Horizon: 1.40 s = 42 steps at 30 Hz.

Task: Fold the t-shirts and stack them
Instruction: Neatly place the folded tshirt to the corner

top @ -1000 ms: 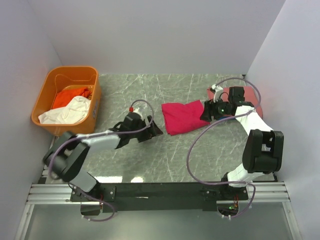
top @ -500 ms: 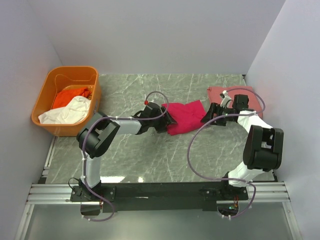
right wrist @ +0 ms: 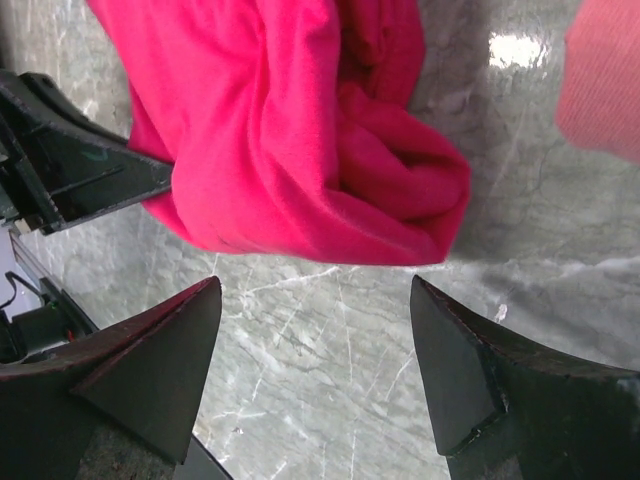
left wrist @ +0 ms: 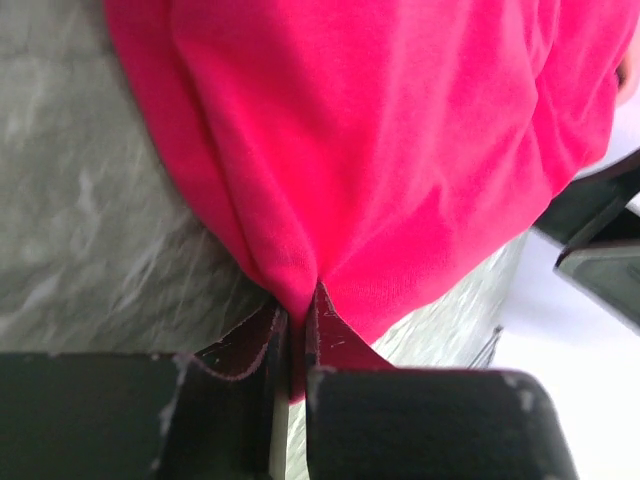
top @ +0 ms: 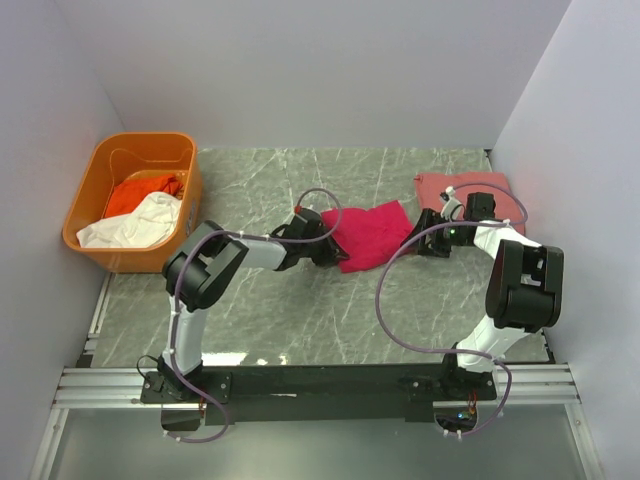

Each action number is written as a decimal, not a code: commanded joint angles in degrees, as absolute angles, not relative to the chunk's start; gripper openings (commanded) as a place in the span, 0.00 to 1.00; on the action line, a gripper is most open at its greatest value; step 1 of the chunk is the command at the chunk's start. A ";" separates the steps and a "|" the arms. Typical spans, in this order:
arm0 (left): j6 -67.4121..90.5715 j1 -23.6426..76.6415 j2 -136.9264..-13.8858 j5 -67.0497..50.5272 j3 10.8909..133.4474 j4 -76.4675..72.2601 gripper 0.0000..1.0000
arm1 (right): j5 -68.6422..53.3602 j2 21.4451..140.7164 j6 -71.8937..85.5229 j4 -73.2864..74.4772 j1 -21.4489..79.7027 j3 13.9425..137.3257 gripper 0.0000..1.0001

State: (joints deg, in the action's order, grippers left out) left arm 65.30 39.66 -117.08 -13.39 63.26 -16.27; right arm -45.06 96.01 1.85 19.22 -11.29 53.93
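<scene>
A folded crimson-pink t-shirt (top: 372,233) lies mid-table. My left gripper (top: 325,250) is at its left edge, shut on a pinch of the cloth; in the left wrist view the fabric (left wrist: 380,130) runs down between the closed jaws of that gripper (left wrist: 300,295). My right gripper (top: 424,238) sits just off the shirt's right end, open. In the right wrist view its gripper (right wrist: 315,290) spans bare table, with the bunched shirt end (right wrist: 300,130) just ahead. A salmon-pink t-shirt (top: 445,187) lies flat at the far right.
An orange tub (top: 140,140) stands at the far left, holding an orange t-shirt (top: 140,192) and a white one (top: 135,222). Walls close in the table at the left, back and right. The salmon cloth (right wrist: 605,80) shows at the right wrist view's upper right.
My left gripper reached right to the crimson-pink shirt's left edge and shut on it. My right gripper came down slightly, off the shirt's end, and stays open.
</scene>
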 commanded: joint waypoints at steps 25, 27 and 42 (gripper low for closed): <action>43.26 22.51 -99.31 -16.35 46.31 4.91 0.01 | -49.15 101.16 3.69 22.25 -2.38 60.82 0.85; 42.28 20.58 -100.10 -16.70 47.89 6.85 0.01 | -46.16 100.99 5.79 20.40 -0.28 60.65 0.86; 38.85 19.86 -106.96 -15.91 55.63 12.39 0.01 | -46.67 102.21 25.57 5.04 6.76 56.51 0.86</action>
State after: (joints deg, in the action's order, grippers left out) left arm 41.85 19.86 -103.79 -20.56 56.03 8.47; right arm -43.29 101.23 18.37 14.81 5.91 57.19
